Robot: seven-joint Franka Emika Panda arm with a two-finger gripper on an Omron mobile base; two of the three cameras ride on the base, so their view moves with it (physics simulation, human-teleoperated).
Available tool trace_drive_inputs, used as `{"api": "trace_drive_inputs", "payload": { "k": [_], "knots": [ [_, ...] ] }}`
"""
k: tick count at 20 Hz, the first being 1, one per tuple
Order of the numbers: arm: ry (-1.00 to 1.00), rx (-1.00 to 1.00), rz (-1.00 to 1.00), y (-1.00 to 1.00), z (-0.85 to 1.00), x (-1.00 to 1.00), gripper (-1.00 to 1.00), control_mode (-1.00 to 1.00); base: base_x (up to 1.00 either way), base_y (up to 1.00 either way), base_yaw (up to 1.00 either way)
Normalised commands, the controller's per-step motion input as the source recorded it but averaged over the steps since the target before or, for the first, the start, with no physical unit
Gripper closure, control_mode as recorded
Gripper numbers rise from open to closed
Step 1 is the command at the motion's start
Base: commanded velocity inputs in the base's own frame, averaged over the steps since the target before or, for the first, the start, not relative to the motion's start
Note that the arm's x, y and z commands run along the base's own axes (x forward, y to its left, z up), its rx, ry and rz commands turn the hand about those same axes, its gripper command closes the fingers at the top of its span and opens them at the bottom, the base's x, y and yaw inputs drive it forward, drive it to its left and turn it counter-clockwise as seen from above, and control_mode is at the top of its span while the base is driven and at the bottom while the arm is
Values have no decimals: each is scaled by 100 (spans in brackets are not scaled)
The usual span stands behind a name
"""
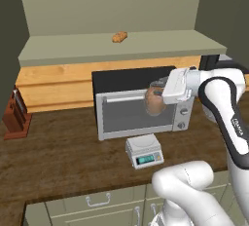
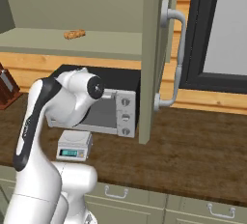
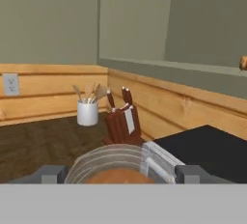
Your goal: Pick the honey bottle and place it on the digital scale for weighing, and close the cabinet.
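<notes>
With the honey bottle (image 1: 154, 101) clamped in the gripper (image 1: 156, 97) in front of the toaster oven (image 1: 138, 104), lower it steadily and upright onto the digital scale (image 1: 143, 150) on the desk (image 1: 58, 152) below.

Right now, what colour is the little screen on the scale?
Teal-green, on the digital scale; clearest in the left base view.

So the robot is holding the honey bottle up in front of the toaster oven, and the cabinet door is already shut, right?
Not quite. The gripper does hold the honey bottle up in front of the toaster oven, above the digital scale. But the cabinet is open: the right base view shows its door swung out edge-on, and the shelf inside is exposed.
</notes>
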Motion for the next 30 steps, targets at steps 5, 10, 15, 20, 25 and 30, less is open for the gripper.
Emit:
{"api": "trace_drive_inputs", "payload": {
  "k": [5, 10, 15, 20, 25, 30],
  "knots": [
    [0, 0, 2, 0, -48, 0, 100, -100, 0, 0, 0],
    [0, 0, 1, -4, -50, 0, 100, -100, 0, 0, 0],
    [0, 0, 4, -19, -58, 0, 100, -100, 0, 0, 0],
    [0, 0, 5, -2, -61, 0, 100, -100, 0, 0, 0],
    [0, 0, 2, 0, -50, 5, 100, -100, 0, 0, 0],
    [1, 0, 0, 0, -15, 12, 100, -100, 0, 0, 0]
  ]
}}
